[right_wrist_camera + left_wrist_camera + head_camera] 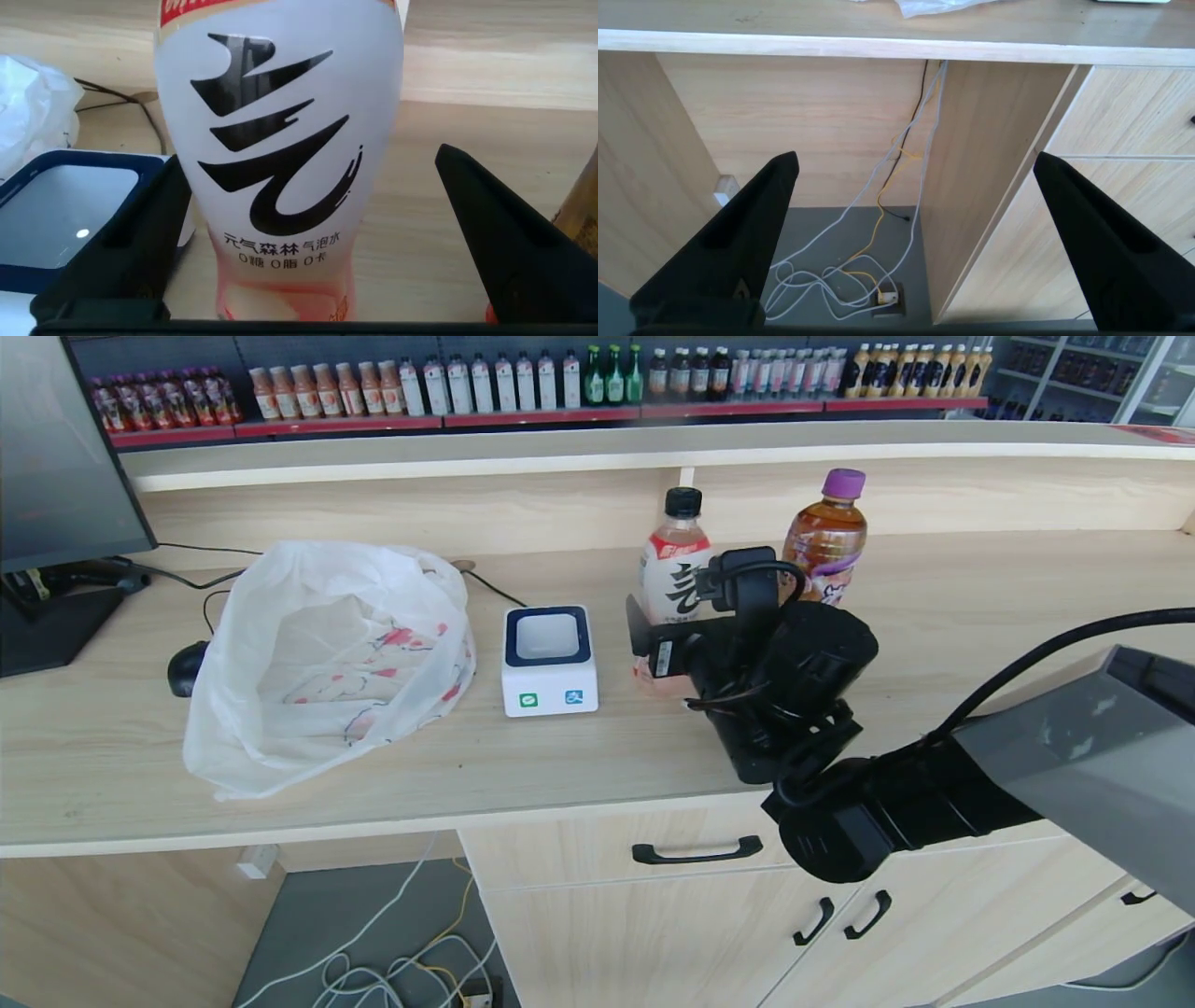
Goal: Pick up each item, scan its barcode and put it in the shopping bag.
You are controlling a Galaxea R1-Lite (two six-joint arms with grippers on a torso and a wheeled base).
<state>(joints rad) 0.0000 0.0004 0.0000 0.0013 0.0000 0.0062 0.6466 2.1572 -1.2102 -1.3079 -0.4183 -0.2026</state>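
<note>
Your right gripper [308, 157] has its jaws spread, with one finger on each side of the black-capped drink bottle [674, 569] and not clamped on it. That bottle stands upright on the wooden counter [560, 756], just beside the white barcode scanner [549, 658]. A purple-capped tea bottle [826, 541] stands upright near it, on the side away from the scanner. The white plastic shopping bag [327, 663] lies slumped on the scanner's other side, mouth open. Your left gripper [915, 159] hangs below the counter edge, jaws wide apart and holding nothing, above loose cables [850, 271] on the floor.
</note>
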